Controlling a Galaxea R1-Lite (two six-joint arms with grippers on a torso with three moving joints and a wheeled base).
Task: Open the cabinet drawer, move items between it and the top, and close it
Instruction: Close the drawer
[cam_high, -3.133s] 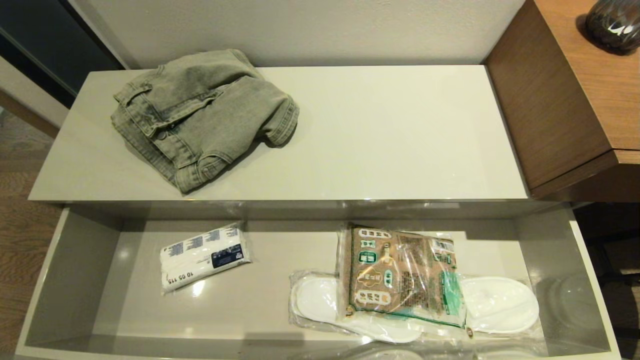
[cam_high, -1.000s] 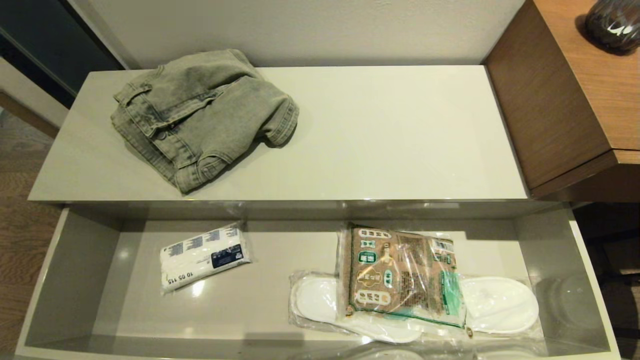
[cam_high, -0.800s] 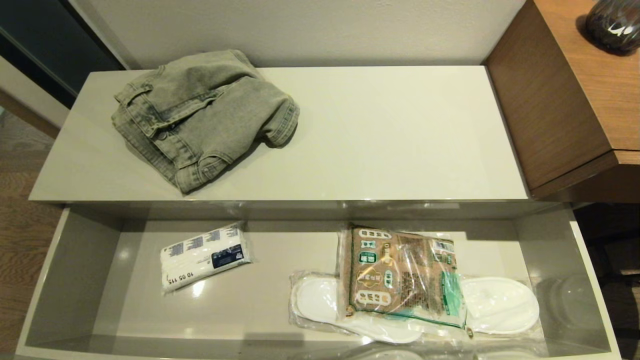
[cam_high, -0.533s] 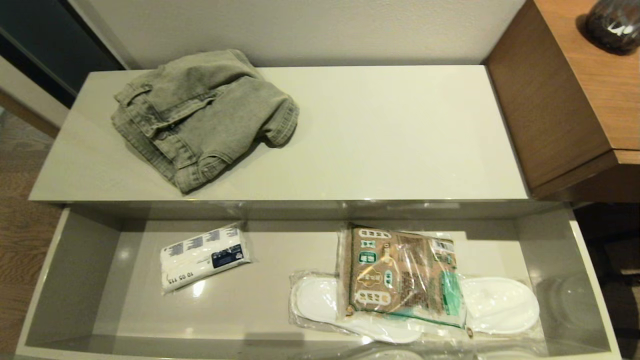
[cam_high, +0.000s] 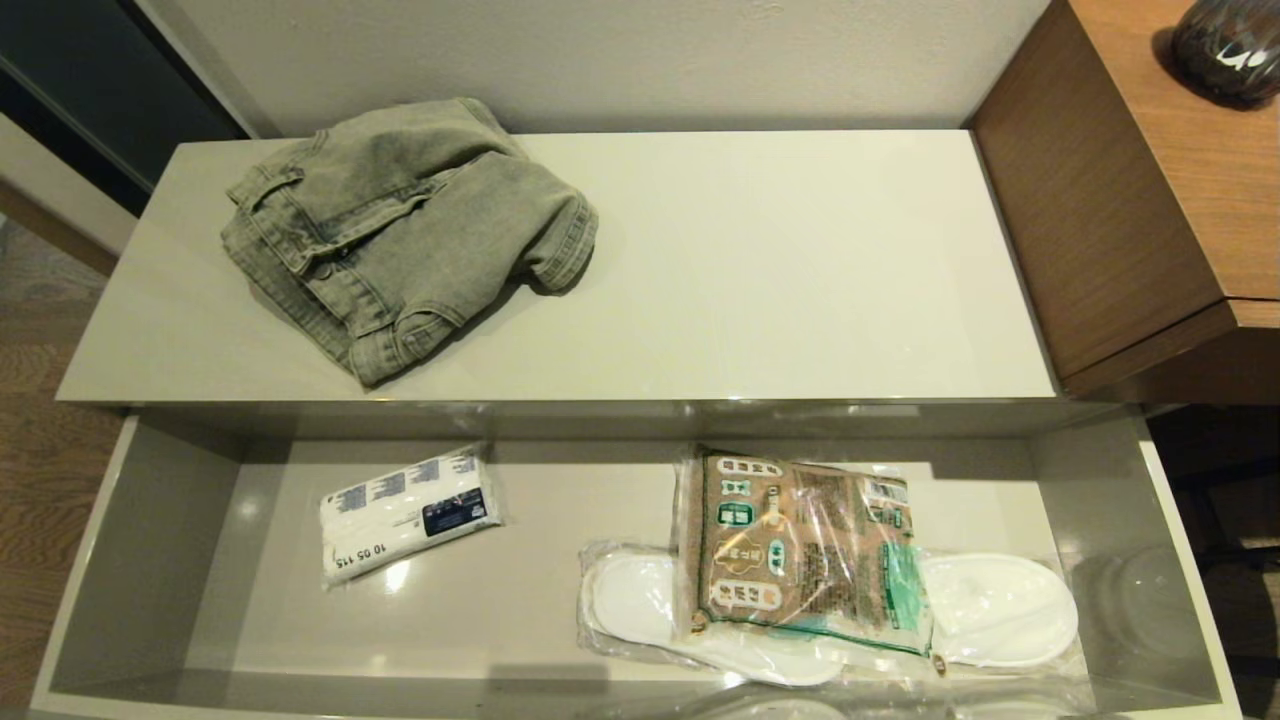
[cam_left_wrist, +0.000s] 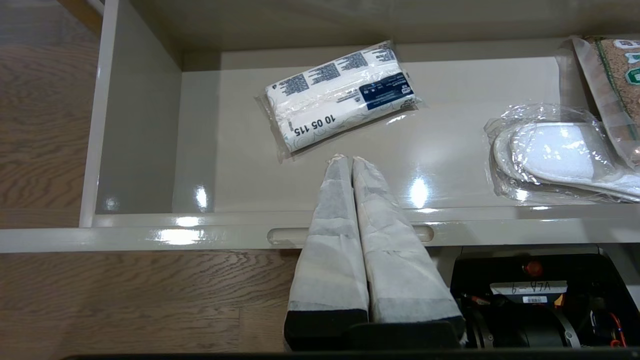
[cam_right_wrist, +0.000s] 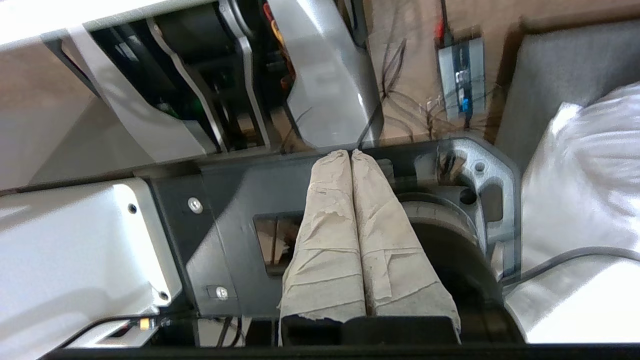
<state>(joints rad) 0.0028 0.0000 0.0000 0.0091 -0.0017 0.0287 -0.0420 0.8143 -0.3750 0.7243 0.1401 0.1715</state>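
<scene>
A: The drawer (cam_high: 150, 560) is seen pulled fully out, and the jeans (cam_high: 400, 235) lie folded on the left of the top (cam_high: 800, 270). The packet (cam_high: 800, 555) rests in the drawer across the wrapped slippers (cam_high: 1000, 610).

B: A swap looks due. The packet is best pinched at an edge and lifted straight up, so the slippers are not dragged along.

A: The left gripper (cam_left_wrist: 348, 159) is held over the drawer's front edge, near the white pack (cam_left_wrist: 340, 95), jaws pressed together, empty.

B: The right gripper (cam_right_wrist: 350, 152) is moving low by the robot's base, jaws likewise closed on nothing.
</scene>
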